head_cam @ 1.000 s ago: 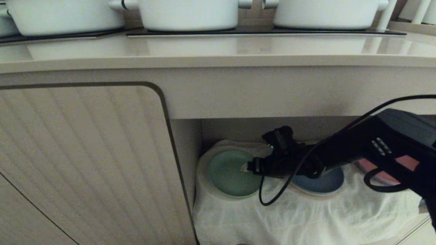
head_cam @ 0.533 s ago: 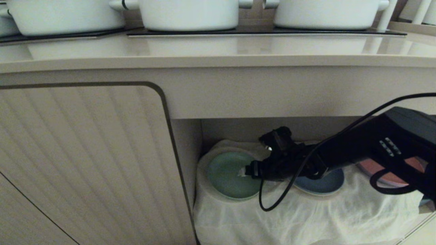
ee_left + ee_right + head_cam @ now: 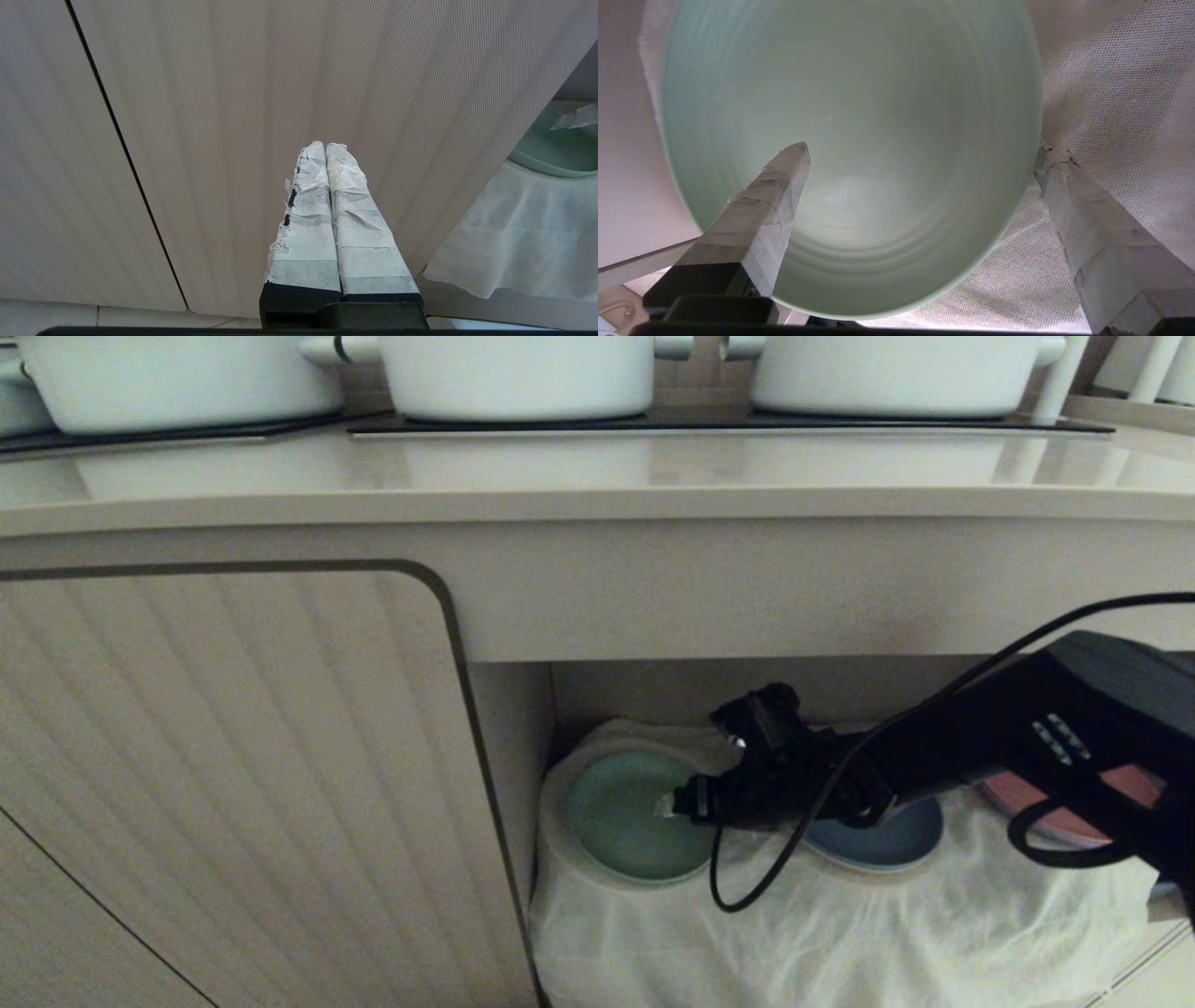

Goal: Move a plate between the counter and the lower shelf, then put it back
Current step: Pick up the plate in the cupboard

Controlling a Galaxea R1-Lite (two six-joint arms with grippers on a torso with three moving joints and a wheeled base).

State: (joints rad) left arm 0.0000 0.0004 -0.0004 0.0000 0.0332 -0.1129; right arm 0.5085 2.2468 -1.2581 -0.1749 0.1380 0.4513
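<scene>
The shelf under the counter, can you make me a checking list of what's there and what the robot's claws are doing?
Surface: lower shelf, covered by a white cloth.
Job's things: green plate lies flat at the shelf's left end; counter above.
Clutter: blue plate, pink plate, white pots on the counter.
Claws: right claw open, one finger over the green plate, one outside its rim; left claw shut, by the cabinet door.
Cables: black cable loops off the right arm.
Surroundings: ribbed cabinet doors to the left, tiled floor below.

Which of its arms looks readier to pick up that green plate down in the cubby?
The right. Its right gripper is open astride the plate rim on the lower shelf; the left gripper is shut, facing the cabinet door.
</scene>
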